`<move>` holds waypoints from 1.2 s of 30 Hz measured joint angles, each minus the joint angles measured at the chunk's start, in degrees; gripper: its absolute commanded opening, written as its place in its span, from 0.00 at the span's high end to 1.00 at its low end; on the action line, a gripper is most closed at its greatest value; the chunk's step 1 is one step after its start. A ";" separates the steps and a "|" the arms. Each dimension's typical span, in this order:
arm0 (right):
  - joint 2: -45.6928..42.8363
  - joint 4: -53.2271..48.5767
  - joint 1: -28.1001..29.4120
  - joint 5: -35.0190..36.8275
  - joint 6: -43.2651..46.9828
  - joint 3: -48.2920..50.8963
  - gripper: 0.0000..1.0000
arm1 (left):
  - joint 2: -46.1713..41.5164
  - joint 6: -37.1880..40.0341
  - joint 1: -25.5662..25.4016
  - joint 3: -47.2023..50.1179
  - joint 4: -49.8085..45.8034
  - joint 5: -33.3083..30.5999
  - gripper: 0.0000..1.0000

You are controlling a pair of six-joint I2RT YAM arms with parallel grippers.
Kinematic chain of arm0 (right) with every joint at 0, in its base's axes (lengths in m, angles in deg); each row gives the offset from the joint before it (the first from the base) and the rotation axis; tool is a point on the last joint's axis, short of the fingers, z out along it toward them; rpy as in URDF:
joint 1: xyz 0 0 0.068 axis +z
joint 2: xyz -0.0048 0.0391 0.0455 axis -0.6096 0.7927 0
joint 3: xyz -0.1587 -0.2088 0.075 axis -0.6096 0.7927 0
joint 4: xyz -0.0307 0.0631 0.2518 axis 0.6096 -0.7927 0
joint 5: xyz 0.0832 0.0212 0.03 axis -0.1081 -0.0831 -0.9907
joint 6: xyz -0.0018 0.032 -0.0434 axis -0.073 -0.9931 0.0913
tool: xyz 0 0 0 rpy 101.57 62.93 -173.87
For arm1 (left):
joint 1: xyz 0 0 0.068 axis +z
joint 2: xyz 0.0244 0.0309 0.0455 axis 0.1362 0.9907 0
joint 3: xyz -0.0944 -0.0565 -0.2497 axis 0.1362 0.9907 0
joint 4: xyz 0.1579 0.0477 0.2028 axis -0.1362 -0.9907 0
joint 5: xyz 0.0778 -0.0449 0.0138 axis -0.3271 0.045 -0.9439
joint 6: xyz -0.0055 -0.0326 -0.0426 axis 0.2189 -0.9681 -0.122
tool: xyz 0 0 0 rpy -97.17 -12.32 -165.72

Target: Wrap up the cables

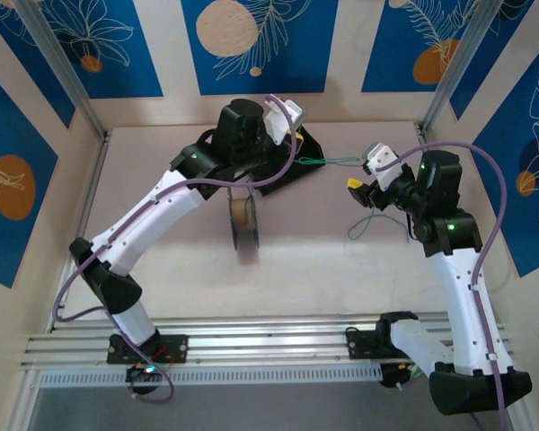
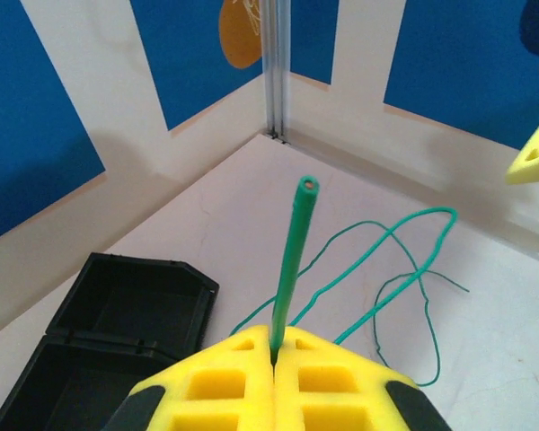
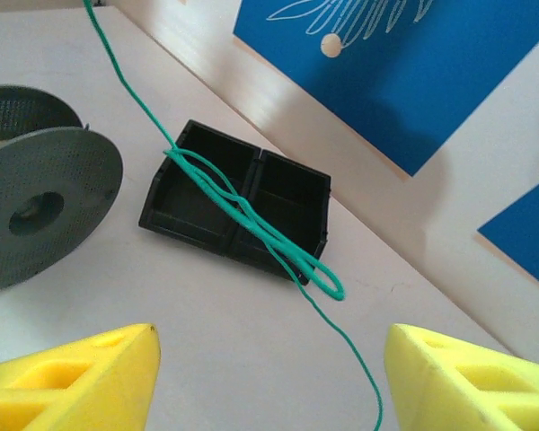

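My left gripper is shut on a green cable, whose cut end sticks up between the yellow fingers. The rest of that cable trails in loose loops over the table. In the top view the left gripper hangs over the black box, and the green cable runs right toward my right gripper. The right gripper is open, its yellow fingers wide apart. A doubled loop of green cable hangs ahead of it, untouched. The green cable's loose tail lies curled on the table.
An open black two-compartment box lies at the back of the table. A grey spool stands on edge near the middle, seen also as the spool left of the box. Patterned walls close in the back and sides.
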 measured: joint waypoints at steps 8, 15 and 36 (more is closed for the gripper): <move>4.87 1.25 2.71 0.44 3.50 -0.74 0.42 | -0.44 1.01 0.00 0.46 -0.66 1.97 1.00; 8.52 1.68 4.85 1.29 4.66 -3.30 0.49 | -0.48 1.51 0.00 0.55 -1.01 2.86 1.00; 16.79 -1.92 4.33 5.49 -5.57 -13.42 0.99 | -1.55 1.36 0.00 5.49 2.45 0.00 1.00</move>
